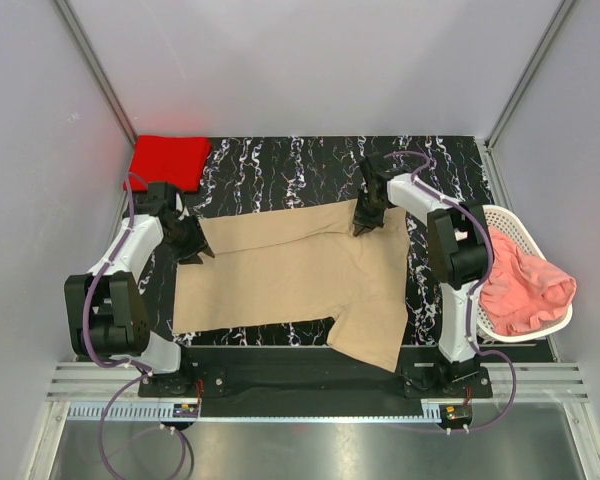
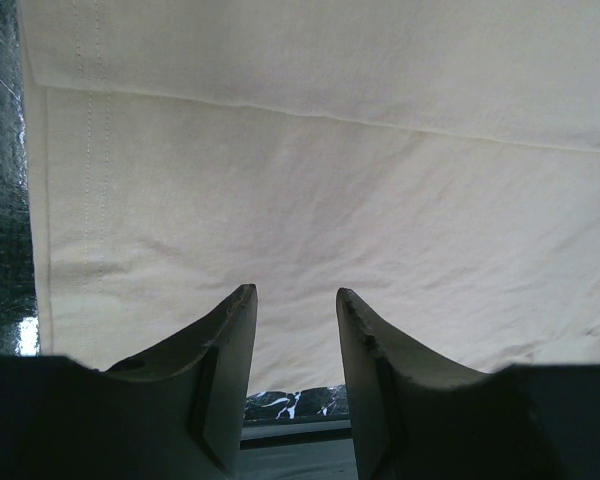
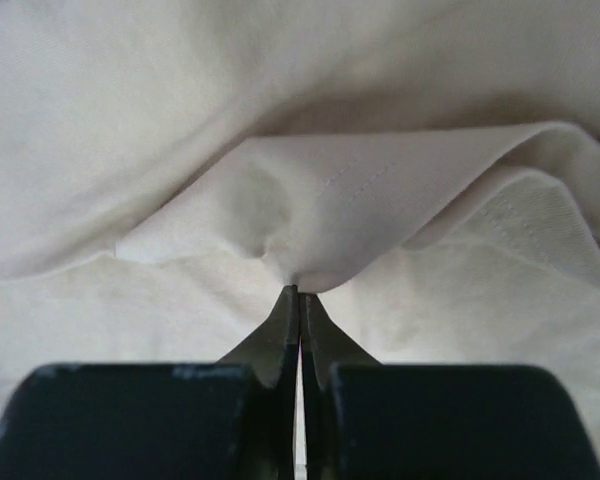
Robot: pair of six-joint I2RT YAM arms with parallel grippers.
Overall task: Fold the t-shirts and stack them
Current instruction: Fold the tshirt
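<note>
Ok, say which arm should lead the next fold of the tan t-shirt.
Probably right: the right gripper is shut on a pinched edge of the tan t-shirt, while the left gripper hangs open above the cloth, gripping nothing.

One tan tee (image 1: 280, 275), one red tee (image 1: 168, 160), probably one pink tee (image 1: 525, 285), one basket (image 1: 508, 216)

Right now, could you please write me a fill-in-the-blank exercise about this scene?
1. The right claw is ___ on the tan t-shirt.
2. The left claw hangs ___ over it.
3. The salmon-pink t-shirt lies in a white ___.
Missing words: shut; open; basket.
</note>
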